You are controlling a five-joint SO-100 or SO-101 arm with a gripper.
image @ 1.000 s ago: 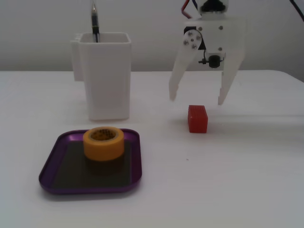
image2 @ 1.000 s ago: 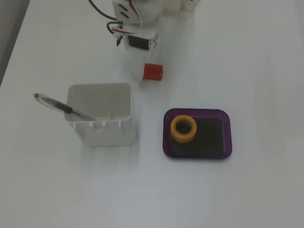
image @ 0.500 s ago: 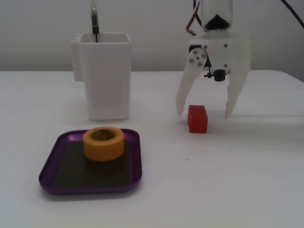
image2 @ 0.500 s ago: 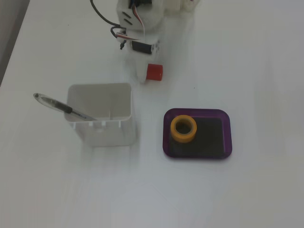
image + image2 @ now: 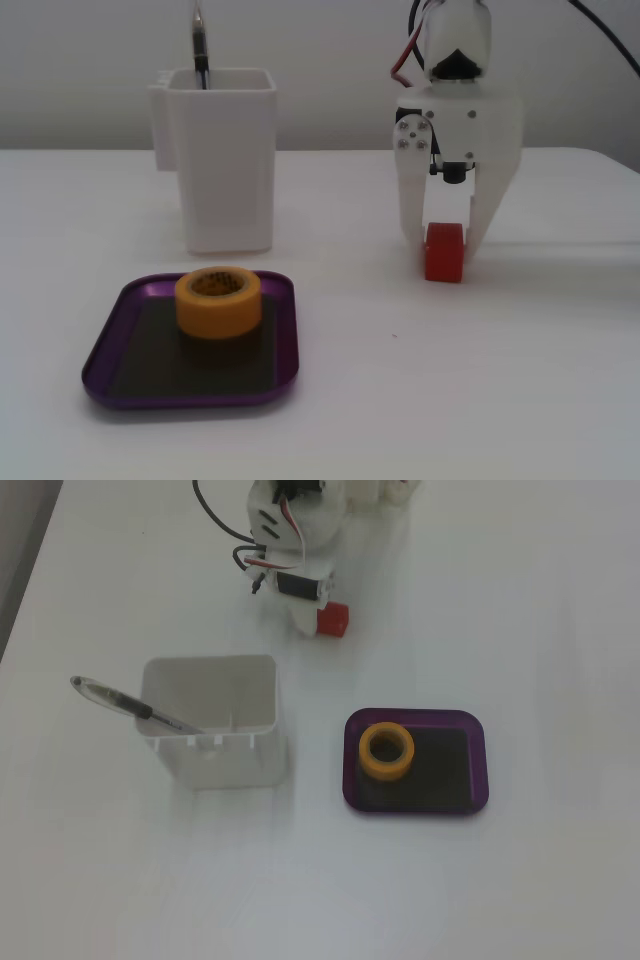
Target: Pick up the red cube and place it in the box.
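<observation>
In a fixed view the red cube [image 5: 444, 255] stands on the white table, right of centre. My gripper [image 5: 444, 243] points down over it, with one white finger against each side of the cube, so the jaws are closed on it. The cube's base looks level with the table. In another fixed view the cube [image 5: 335, 621] pokes out beside the gripper [image 5: 322, 618] at the top. The box, a shallow purple tray [image 5: 110, 378], lies at the front left, apart from the gripper; it also shows in the other fixed view [image 5: 478, 770].
A yellow tape roll [image 5: 218, 301] sits inside the tray, in its back half. A tall white square container [image 5: 225, 165] holding a pen [image 5: 130, 705] stands behind the tray. Cables run from the arm at the back.
</observation>
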